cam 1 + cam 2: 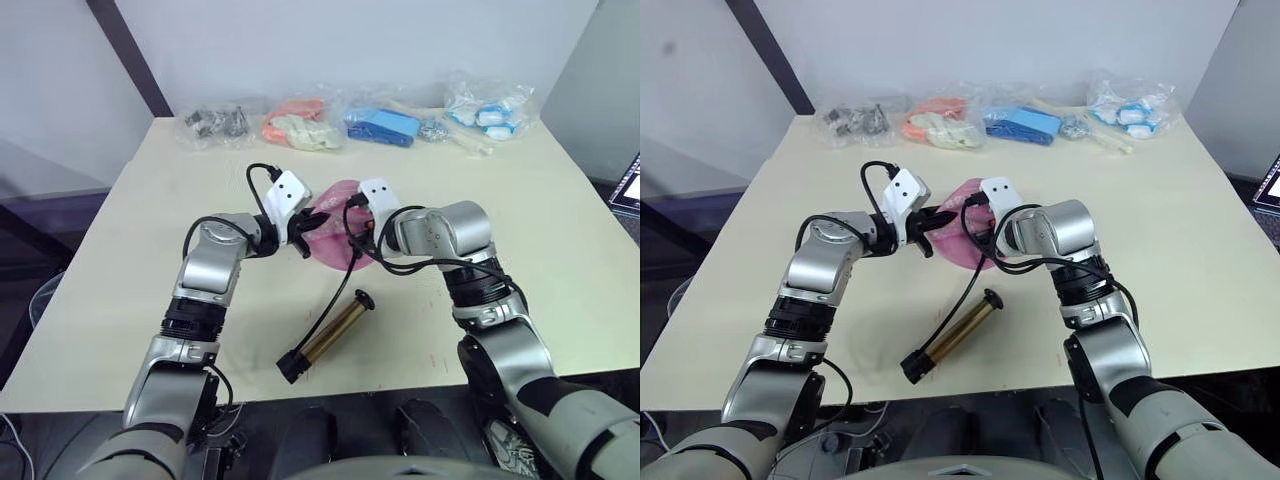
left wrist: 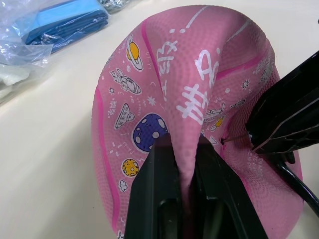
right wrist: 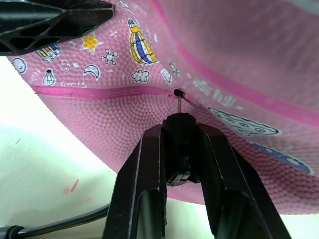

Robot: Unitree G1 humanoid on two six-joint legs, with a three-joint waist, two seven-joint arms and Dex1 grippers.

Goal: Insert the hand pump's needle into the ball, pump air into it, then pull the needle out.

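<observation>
A pink ball (image 2: 164, 89), deflated and folded, is held up above a pale desk (image 1: 120, 230) between two robot arms. The left jaws (image 2: 185, 164) are closed on a raised fold of the ball's rubber, one black finger on each side of the crease, with a printed planet and rocket just beyond the tips. The right jaws (image 3: 183, 144) are closed on the small black fitting at the end of the hose, and the thin metal needle (image 3: 179, 103) sticks out past their tips with its point at the tiny black valve hole (image 3: 177, 92), right beside a dark pink seam; how far it is in cannot be told. The two sets of jaws face each other across the ball, close together. The black hose (image 1: 335, 290) runs from the right jaws down toward the robot to the pump (image 1: 333, 334), a gold cylinder lying on the desk well short of both jaws, nearer the robot, touched by neither. Beyond the ball, at the desk's far edge, lies a row of clear bags (image 1: 380, 122).
</observation>
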